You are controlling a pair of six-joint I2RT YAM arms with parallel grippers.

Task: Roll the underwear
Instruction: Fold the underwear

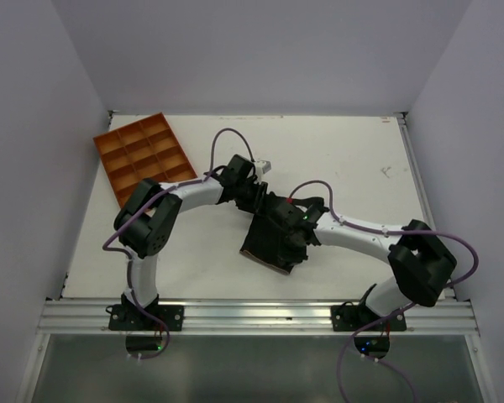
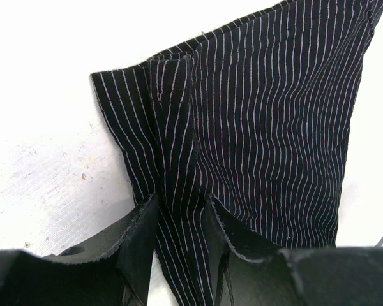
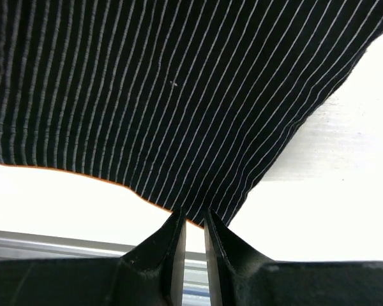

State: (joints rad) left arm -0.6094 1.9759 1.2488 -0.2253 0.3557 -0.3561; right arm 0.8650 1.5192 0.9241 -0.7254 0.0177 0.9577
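Left wrist view: the left gripper (image 2: 182, 201) holds its fingers part open at a fold of soft, limp underwear (image 2: 274, 127), the right gripper (image 3: 193, 215) nips the hem at its tips, so edges look like the best hold.

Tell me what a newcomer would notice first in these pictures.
The black pinstriped underwear lies in the middle of the white table, partly lifted. The left arm's fingers stand part open at a folded ridge of it, while the right arm's fingers clamp its orange-trimmed edge. An orange compartment tray sits at the table's far left corner.
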